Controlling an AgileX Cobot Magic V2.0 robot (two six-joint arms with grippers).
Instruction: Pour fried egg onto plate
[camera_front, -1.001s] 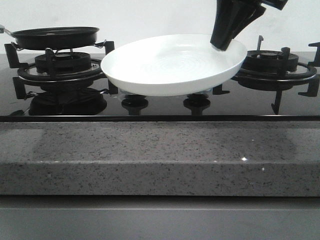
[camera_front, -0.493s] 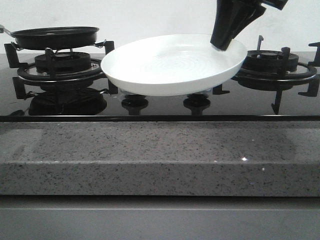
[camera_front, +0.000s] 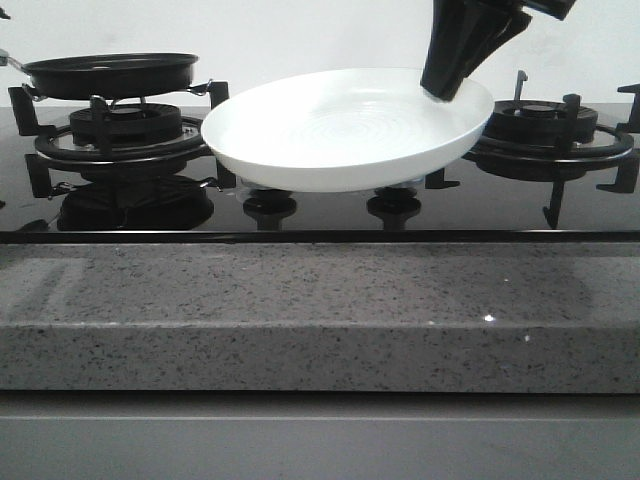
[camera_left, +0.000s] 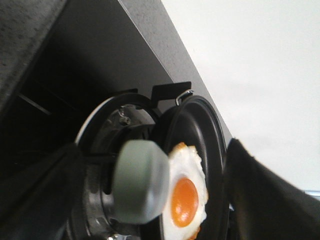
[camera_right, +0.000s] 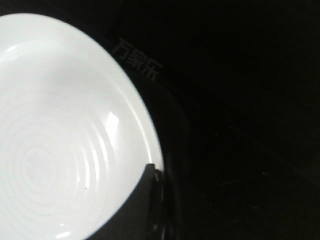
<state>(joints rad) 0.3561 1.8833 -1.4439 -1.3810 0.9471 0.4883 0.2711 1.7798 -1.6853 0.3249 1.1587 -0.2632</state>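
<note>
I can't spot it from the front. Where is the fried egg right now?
The fried egg shows only in the left wrist view, lying in the black frying pan on the left burner, left of the white plate.

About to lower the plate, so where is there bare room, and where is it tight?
The grey stone counter in front of the stove is bare along its whole width. The middle of the stove is tight: knobs sit under the plate, with the pan on the left burner and the right burner close by.
</note>
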